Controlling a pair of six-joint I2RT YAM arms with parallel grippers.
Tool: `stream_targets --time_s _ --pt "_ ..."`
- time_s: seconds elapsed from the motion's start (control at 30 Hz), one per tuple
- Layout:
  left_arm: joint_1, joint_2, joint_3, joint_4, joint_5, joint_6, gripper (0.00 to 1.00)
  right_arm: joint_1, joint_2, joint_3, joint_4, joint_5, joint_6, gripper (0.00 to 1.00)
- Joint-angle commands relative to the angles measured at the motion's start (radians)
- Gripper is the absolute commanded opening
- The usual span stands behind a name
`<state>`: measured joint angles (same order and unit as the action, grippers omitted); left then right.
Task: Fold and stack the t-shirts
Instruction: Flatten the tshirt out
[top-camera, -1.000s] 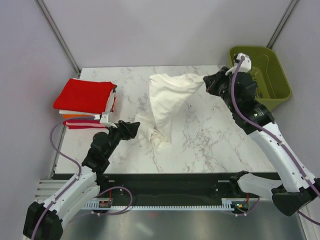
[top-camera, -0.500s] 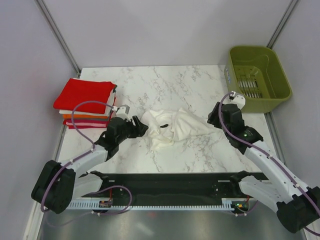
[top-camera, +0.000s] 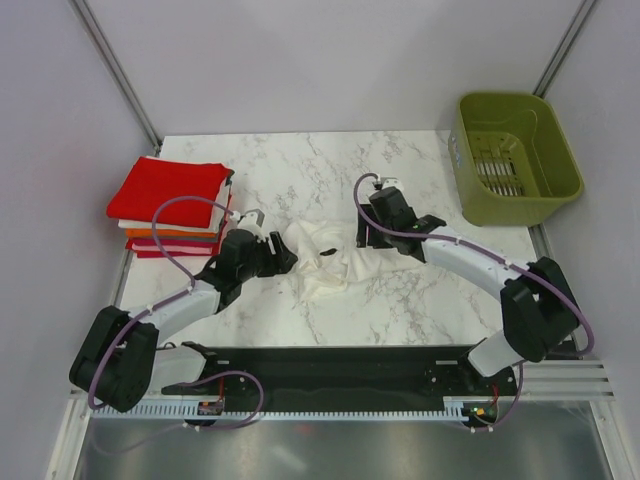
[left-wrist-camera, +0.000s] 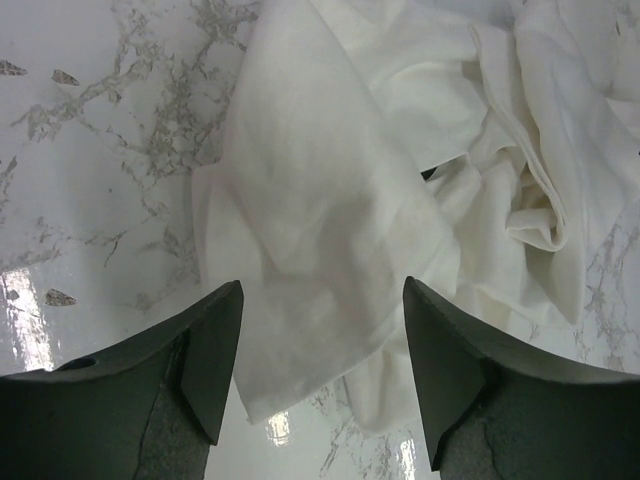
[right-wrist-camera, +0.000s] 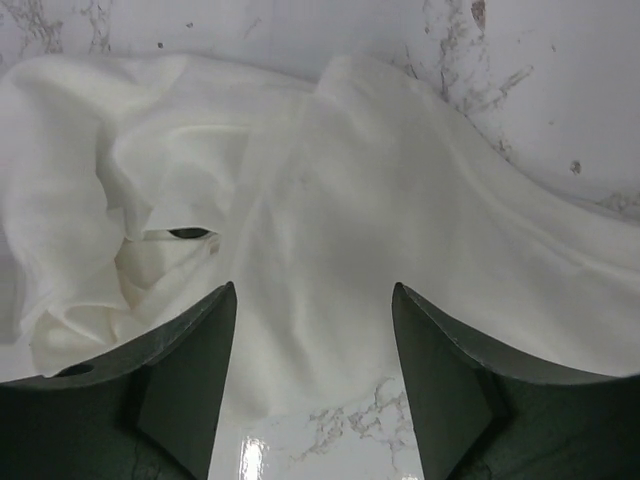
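Observation:
A plain white t-shirt (top-camera: 335, 258) lies crumpled in a heap at the middle of the marble table. My left gripper (top-camera: 287, 256) sits at its left edge, open, with a cloth corner (left-wrist-camera: 330, 200) lying between and ahead of the fingers, ungripped (left-wrist-camera: 322, 290). My right gripper (top-camera: 368, 238) hovers low at the shirt's upper right edge, open (right-wrist-camera: 312, 290), over rumpled cloth (right-wrist-camera: 350, 200) that it does not hold. A stack of folded t-shirts (top-camera: 170, 192), red on top with orange, white and pink-red layers below, rests at the table's left edge.
An olive-green plastic basket (top-camera: 515, 155) stands on the table's back right corner. Bare marble (top-camera: 430, 300) stretches in front of and to the right of the shirt. Grey walls close in the back and sides.
The right gripper opened and let go of the white shirt it held up; the shirt dropped into a heap. The right arm swung down and left to it. The left arm shifted closer.

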<state>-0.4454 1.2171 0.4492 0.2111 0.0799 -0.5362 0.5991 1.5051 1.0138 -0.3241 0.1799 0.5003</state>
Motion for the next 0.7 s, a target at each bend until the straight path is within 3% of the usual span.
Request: stream_targets --time_s 0.0,0.1,0.27,0.33,0.43,0.47,0.5,0.67 --pt "-0.006 -0.008 0.034 0.013 0.010 0.045 0.74 0.013 0.073 0.098 0.048 0.035 0.001 0.71" --pt "-0.012 -0.001 0.037 0.027 0.049 0.050 0.85 0.022 0.162 0.161 0.048 0.058 0.000 0.71" --pt "-0.016 -0.014 0.036 0.027 0.050 0.061 0.91 0.041 0.316 0.246 0.000 0.157 -0.008 0.70" --pt "-0.018 -0.025 0.029 0.028 0.050 0.065 0.92 0.041 0.336 0.249 -0.010 0.211 -0.006 0.64" --pt "-0.024 -0.022 0.029 0.028 0.054 0.068 0.93 0.041 0.307 0.226 -0.001 0.259 -0.005 0.29" --pt "-0.026 -0.010 0.031 0.031 0.058 0.068 0.93 0.041 0.294 0.220 -0.001 0.271 0.003 0.11" --pt "-0.029 0.001 0.036 0.033 0.069 0.065 0.93 0.041 0.265 0.207 -0.001 0.291 0.006 0.03" --pt "-0.041 0.035 0.051 0.036 0.093 0.070 0.93 0.031 0.100 0.088 0.062 0.309 0.037 0.00"
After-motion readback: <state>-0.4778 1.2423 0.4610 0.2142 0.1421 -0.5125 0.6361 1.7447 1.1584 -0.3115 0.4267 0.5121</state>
